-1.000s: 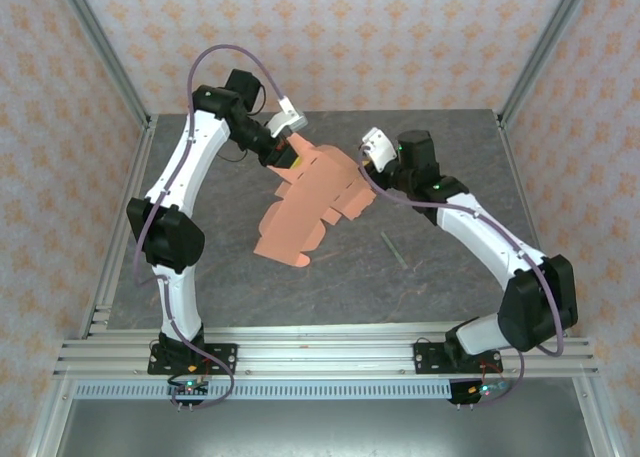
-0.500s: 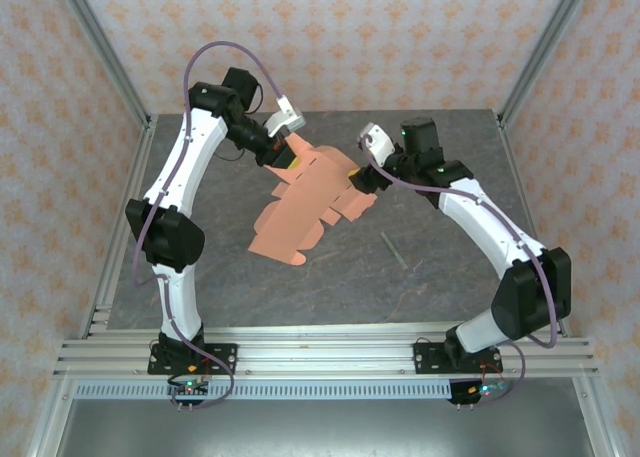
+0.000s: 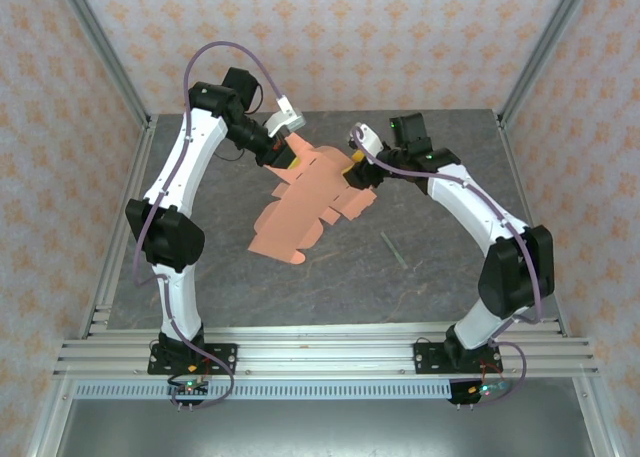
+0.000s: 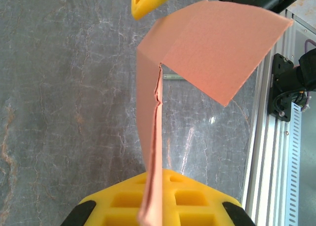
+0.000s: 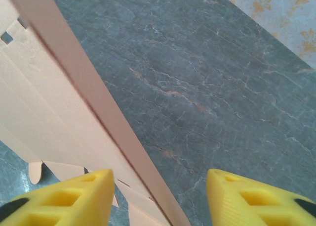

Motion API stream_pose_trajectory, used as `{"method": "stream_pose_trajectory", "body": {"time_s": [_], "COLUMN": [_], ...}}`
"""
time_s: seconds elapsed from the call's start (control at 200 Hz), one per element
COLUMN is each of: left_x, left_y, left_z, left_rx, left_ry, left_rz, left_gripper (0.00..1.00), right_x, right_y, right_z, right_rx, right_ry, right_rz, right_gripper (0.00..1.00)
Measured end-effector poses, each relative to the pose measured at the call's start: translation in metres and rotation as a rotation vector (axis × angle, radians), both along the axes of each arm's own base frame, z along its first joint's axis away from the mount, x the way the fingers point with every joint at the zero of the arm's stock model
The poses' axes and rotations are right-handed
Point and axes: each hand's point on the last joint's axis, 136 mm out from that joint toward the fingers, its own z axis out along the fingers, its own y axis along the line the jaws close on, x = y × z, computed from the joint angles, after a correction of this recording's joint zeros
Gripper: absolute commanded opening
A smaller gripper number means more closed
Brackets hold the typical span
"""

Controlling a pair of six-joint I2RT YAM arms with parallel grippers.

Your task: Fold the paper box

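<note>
- Table (image 3: 440, 267): grey, marble-patterned top inside an aluminium frame, with patterned walls around it.
- My left arm (image 3: 180, 177) and right arm (image 3: 480, 212): both reach toward the far middle of the table, and their wrists face each other across the box.
- Box (image 3: 305, 202): a salmon-orange die-cut sheet with tabs and dashed crease lines, not yet closed into a box. It is held tilted above the middle of the table, with its high end at my left gripper and its low corner pointing to the near left. Whether that corner touches the table I cannot tell from above. In the left wrist view the box (image 4: 212, 43) runs edge-on away from the pads, and one panel is bent off to the side along a crease.
- Left gripper (image 3: 285, 157): clamped tight on the far edge of the box. The left wrist view shows the card pinched between my yellow pads (image 4: 123, 201).
- Right gripper (image 3: 355, 162): at the sheet's right edge. In the right wrist view the gripper (image 5: 160, 186) has its jaws apart, and a folded strip of the box (image 5: 74, 87) passes between them, gripped by neither.
- Stick (image 3: 392, 249): thin and grey, lying flat on the table, near the box on its right and apart from it.
</note>
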Motion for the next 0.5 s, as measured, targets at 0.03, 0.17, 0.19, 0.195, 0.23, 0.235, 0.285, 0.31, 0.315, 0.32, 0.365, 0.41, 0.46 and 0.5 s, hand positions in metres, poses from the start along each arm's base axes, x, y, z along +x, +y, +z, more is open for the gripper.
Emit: {"method": "stream_pose_trajectory", "body": {"time_s": [0.03, 0.17, 0.19, 0.195, 0.23, 0.235, 0.285, 0.31, 0.315, 0.32, 0.365, 0.41, 0.46, 0.5], "left_x": [0.0000, 0.0000, -0.0001, 0.0000, 0.0000, -0.0001, 0.0000, 0.0000, -0.0001, 0.0000, -0.0001, 0.0001, 0.0003, 0.0007], "left_y": [0.0000, 0.0000, -0.0002, -0.0001, -0.0001, -0.0002, 0.0000, 0.0000, -0.0002, -0.0001, -0.0002, -0.0001, -0.0001, -0.0001], "left_z": [0.0000, 0.0002, 0.0002, 0.0002, 0.0002, 0.0002, 0.0002, 0.0002, 0.0002, 0.0002, 0.0002, 0.0003, 0.0007, -0.0002], "left_rx": [0.000, -0.001, -0.001, -0.002, -0.002, -0.001, -0.001, -0.002, -0.002, -0.002, -0.002, -0.003, -0.002, -0.002], "left_ry": [0.000, 0.000, 0.001, 0.001, 0.001, 0.001, 0.001, 0.001, 0.002, 0.002, 0.003, 0.003, 0.004, 0.011], "left_rz": [0.000, 0.000, 0.000, 0.000, 0.000, 0.000, 0.001, 0.001, 0.001, 0.002, 0.002, 0.003, 0.006, 0.010], "left_gripper": [0.00, 0.00, 0.00, 0.00, 0.00, 0.00, 0.00, 0.00, 0.00, 0.00, 0.00, 0.00, 0.00, 0.00], "right_x": [0.0001, -0.0005, -0.0004, -0.0005, -0.0005, -0.0006, -0.0002, 0.0000, 0.0001, 0.0003, 0.0016, 0.0029, 0.0035, 0.0037], "right_y": [0.0006, 0.0017, 0.0016, 0.0018, 0.0019, 0.0021, 0.0026, 0.0029, 0.0030, 0.0030, 0.0041, 0.0052, 0.0071, 0.0089], "right_z": [0.0006, 0.0013, 0.0013, 0.0014, 0.0012, 0.0012, 0.0008, 0.0009, 0.0010, 0.0009, 0.0011, 0.0003, -0.0023, -0.0054], "right_rx": [0.002, 0.009, 0.008, 0.008, 0.010, 0.010, 0.009, 0.008, 0.008, 0.008, 0.008, 0.006, 0.003, -0.001], "right_ry": [-0.001, 0.003, 0.001, 0.002, 0.005, 0.006, 0.004, 0.004, 0.003, 0.003, -0.005, -0.014, -0.023, -0.030], "right_rz": [0.002, 0.005, 0.006, 0.006, 0.004, 0.004, 0.002, -0.001, -0.001, -0.002, -0.008, -0.012, -0.016, -0.021], "right_gripper": [0.40, 0.30, 0.29, 0.29, 0.27, 0.27, 0.25, 0.23, 0.23, 0.23, 0.20, 0.18, 0.15, 0.14]}}
